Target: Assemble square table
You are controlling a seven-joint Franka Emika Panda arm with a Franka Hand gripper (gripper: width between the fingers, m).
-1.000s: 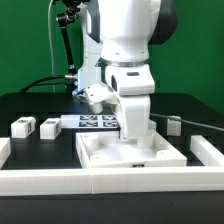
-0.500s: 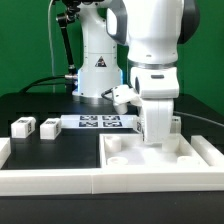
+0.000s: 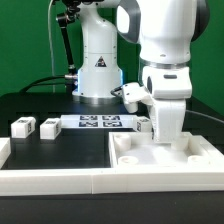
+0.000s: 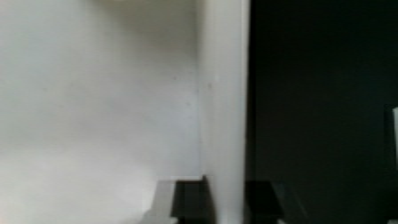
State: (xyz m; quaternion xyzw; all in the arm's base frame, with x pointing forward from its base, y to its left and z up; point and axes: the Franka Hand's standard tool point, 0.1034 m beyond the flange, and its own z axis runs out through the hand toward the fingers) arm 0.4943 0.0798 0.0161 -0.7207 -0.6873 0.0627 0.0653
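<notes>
Black table [image 3: 50, 150] | gripper [image 4: 226, 197] clamping tabletop [image 3: 135, 160] rim; tabletop sitting at 4 o'clock beside border wall [image 3: 60, 178]; legs [image 3: 22, 127] lying at 9 o'clock | risk: thin-rim pinch slipping; tabletop twisting, jamming against wall

One white square tabletop [image 3: 195, 150] sits at the exterior view's right, near the front. Two short white block legs [image 3: 22, 127] [image 3: 50, 127] can be counted, side by side at the exterior view's left. There is one marker board [image 3: 98, 122] farther back, one long white border wall [image 3: 55, 180] along the near edge, and one robot arm [image 3: 165, 40].
</notes>
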